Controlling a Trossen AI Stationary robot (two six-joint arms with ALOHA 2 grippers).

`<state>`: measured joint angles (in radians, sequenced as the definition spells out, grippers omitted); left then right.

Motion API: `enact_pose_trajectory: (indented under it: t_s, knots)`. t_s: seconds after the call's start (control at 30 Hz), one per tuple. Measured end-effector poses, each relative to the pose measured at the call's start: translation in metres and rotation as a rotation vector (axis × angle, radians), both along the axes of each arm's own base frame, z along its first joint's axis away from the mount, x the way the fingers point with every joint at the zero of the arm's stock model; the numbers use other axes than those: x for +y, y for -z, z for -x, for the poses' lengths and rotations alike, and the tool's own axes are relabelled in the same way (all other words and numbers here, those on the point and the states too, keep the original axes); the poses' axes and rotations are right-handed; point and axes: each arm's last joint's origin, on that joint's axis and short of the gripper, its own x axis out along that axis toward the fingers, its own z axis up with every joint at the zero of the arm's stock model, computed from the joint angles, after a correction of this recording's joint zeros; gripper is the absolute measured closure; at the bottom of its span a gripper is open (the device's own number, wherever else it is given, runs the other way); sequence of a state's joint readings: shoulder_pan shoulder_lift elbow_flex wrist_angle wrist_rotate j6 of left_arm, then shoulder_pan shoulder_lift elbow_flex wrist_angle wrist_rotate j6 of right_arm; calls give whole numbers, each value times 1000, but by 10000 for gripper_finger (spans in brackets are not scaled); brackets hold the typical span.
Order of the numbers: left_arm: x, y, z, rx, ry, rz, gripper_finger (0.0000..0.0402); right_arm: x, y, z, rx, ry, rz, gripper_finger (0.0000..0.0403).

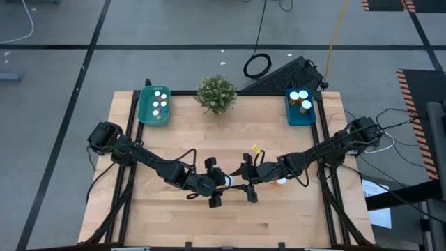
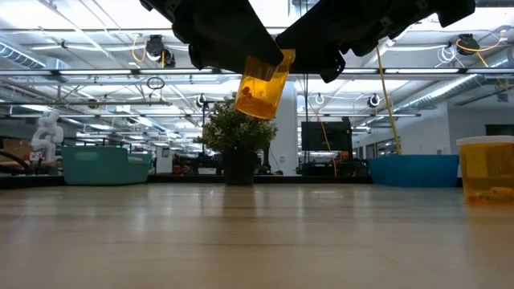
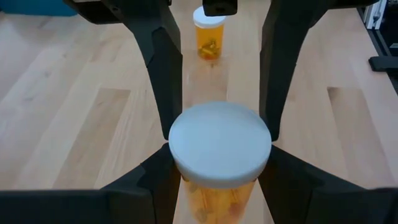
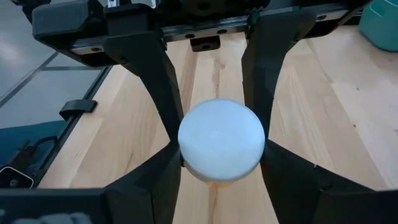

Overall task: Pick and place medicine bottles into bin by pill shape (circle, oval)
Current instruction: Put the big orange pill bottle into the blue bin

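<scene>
An orange medicine bottle (image 2: 263, 84) with a white cap (image 3: 219, 146) hangs above the middle of the table, between my two grippers. My left gripper (image 1: 214, 189) comes from the table's left and my right gripper (image 1: 247, 187) from its right. They meet tip to tip, and each is shut on the bottle's top end. A second orange bottle (image 3: 208, 37) stands upright on its base on the table under my right arm (image 1: 281, 181). In the low view the cap is hidden by the grippers. My left gripper pinches the bottle between its two fingers at the cap's rim and the body just under it (image 3: 186, 182). The fingers slant down from the table's left. The bottle hangs tilted below them, cap up, clear of the table. My right gripper pinches the same bottle by opposite sides of its white cap (image 4: 186, 157). Its fingers slant down from the table's right, facing the other gripper's. The orange body (image 2: 261, 95) hangs below, bottom end free.
A teal bin (image 1: 145, 111) with several white-capped bottles stands at the far left corner. A blue bin (image 1: 291, 115) with bottles stands at the far right. A potted plant (image 1: 216, 93) stands between them at the far edge. The near half of the table is bare wood.
</scene>
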<state>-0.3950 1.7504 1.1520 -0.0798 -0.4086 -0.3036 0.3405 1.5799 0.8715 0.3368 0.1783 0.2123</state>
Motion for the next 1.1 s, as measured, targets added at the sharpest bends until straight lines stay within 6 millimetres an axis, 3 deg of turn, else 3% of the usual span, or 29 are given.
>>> enact_pose_trajectory:
  t_s: [0.33,0.83,1.1]
  knots:
    - [0,0,0,-2,2,-1,201,0,0,0,0,1,-3,212]
    - [-6,0,4,13,26,-40,61,0,-1,0,-6,1,-5,209]
    - [-2,8,10,95,-35,-41,46,0,0,0,-1,-1,-5,209]
